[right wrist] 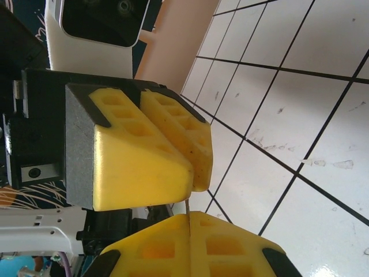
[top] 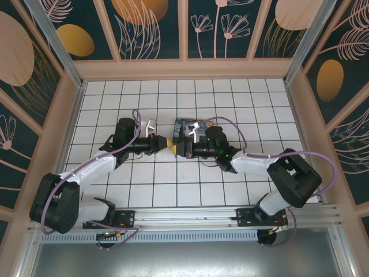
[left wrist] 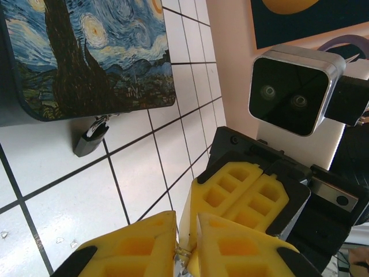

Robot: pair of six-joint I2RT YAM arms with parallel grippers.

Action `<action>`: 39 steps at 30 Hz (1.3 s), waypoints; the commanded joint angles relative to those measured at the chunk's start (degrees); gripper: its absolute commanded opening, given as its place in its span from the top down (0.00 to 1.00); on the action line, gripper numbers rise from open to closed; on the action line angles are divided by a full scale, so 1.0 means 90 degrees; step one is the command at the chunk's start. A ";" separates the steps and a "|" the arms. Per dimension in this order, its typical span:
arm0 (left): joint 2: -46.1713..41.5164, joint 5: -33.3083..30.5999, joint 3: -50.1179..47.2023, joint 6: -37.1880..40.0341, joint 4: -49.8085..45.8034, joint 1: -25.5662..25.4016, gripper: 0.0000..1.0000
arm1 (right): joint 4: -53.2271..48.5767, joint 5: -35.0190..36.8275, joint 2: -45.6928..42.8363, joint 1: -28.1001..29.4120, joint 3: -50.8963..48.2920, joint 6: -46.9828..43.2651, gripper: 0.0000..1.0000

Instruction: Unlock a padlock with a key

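The small dark padlock [left wrist: 91, 140] hangs at the lower edge of the blue swirl-painted box [left wrist: 86, 52], resting on the white tile. Both grippers meet tip to tip just in front of the box [top: 185, 126]. My right gripper [right wrist: 189, 216] is shut on the thin silvery key [right wrist: 188, 206], whose blade sticks out towards the left gripper's fingers [right wrist: 138, 161]. In the left wrist view my left gripper [left wrist: 185, 222] has its jaws a narrow gap apart, with the key's silvery end [left wrist: 181, 252] lying in that gap. The right gripper's yellow fingers [left wrist: 242, 196] point straight at it.
A white tiled floor [top: 173, 184] is fenced by peach-framed patterned walls [top: 184, 66]. The left gripper [top: 165, 143] and the right gripper [top: 176, 148] sit mid-table, their arms stretching back to the near rail. A purple cable loops over the right arm [top: 300, 156].
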 commanded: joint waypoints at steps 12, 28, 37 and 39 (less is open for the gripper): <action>-0.0125 0.0312 0.0206 0.0118 0.0083 -0.0024 0.83 | 0.0694 -0.0098 0.0240 -0.0161 -0.0323 0.0320 0.98; -0.0076 0.0291 0.0280 -0.0022 0.0244 -0.0024 1.00 | 0.0727 -0.0094 0.0216 -0.0246 -0.0367 0.0317 0.75; -0.0088 0.0169 0.0165 -0.0451 0.0811 -0.0022 1.00 | 0.1864 0.0048 -0.0049 -0.0310 -0.0876 0.1015 0.58; -0.0085 0.0150 0.0081 -0.0664 0.1092 -0.0024 1.00 | 0.2154 0.0161 -0.0051 -0.0251 -0.0948 0.1221 0.58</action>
